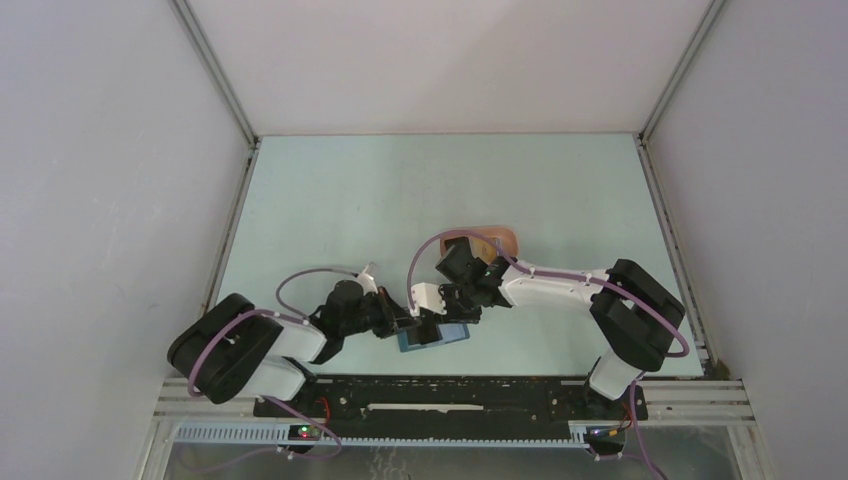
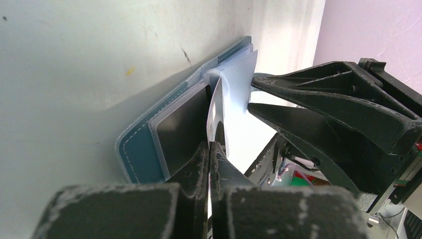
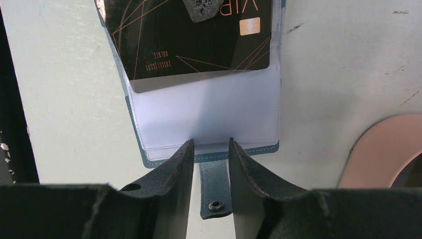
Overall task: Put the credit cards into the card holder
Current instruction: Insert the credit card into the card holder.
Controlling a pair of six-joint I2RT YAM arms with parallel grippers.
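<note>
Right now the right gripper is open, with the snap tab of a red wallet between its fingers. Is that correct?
Not quite: the wallet is blue, not red. The right wrist view shows the open right gripper with the wallet's snap tab between its fingers.

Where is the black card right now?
Right wrist view: the black card sits partly inside a clear sleeve of the blue wallet, just beyond the right pincer, at the table's near edge.

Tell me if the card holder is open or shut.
Open. The card holder lies unfolded, clear sleeves and black card exposed, snap tab unfastened.
</note>
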